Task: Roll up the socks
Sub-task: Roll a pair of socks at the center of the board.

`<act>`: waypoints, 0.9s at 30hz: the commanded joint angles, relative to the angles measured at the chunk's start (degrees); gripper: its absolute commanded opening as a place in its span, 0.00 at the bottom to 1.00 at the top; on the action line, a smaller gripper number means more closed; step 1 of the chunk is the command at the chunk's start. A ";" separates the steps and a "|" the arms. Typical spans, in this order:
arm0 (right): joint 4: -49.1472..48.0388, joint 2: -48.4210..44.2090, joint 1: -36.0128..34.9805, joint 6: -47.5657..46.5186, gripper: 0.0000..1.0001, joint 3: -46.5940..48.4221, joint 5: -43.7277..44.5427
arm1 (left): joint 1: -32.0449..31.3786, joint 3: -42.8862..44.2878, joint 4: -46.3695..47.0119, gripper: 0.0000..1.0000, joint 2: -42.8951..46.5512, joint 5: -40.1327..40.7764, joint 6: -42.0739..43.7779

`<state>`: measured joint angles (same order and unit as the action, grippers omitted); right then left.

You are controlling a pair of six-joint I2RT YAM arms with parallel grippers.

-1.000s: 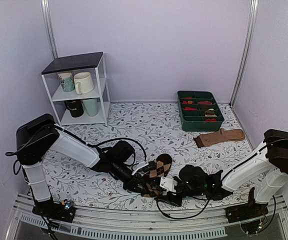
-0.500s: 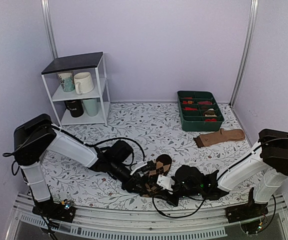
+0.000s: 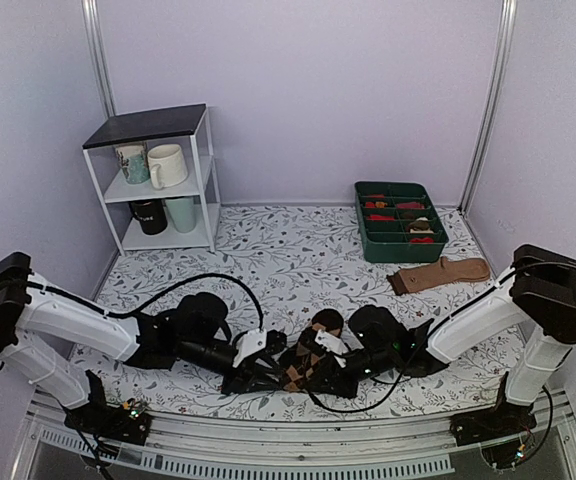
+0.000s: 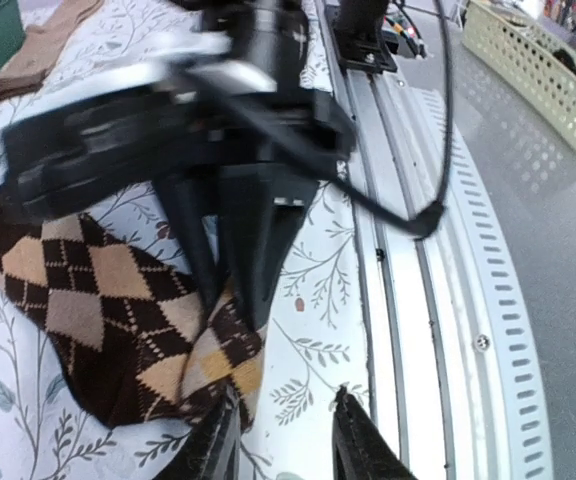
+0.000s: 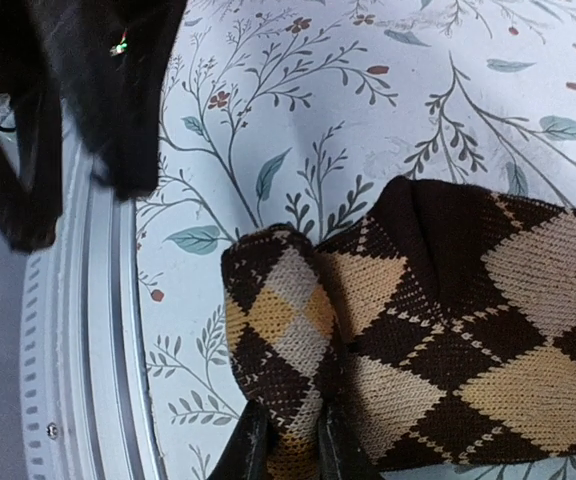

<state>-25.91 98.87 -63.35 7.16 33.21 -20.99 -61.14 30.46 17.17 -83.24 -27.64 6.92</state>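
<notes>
The socks (image 3: pixel 315 352) are laid on the floral worktop (image 3: pixel 298 250) near its front edge, between the two arms, with one end bunched up. A fold at that end is clamped by the right tool (image 5: pixel 290 450) (the knit is pinched between its fingers). The left tool (image 4: pixel 283 452) is held just beside the fold, fingers apart, with nothing gripped between them.

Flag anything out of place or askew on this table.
A tan sock lies loose on the table beside the green tray, not in a compartment. The argyle socks sit crumpled near the front edge, one end folded over and pinched by the right gripper.
</notes>
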 commanded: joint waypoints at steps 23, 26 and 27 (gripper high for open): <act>22.89 13.36 5.17 3.24 0.11 7.10 -18.52 | -4.28 -1.35 9.48 0.46 -12.67 9.00 7.69; 23.18 13.30 5.39 3.06 0.10 7.00 -18.89 | -4.28 -0.41 7.89 0.42 -13.82 9.24 7.22; 23.26 13.28 5.37 3.01 0.10 6.98 -18.97 | -4.33 0.01 7.30 0.40 -14.26 9.18 7.19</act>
<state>-15.99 107.44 -57.19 10.52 43.11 -41.82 -64.18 28.77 27.51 -95.18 -18.52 13.96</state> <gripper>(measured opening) 0.106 0.426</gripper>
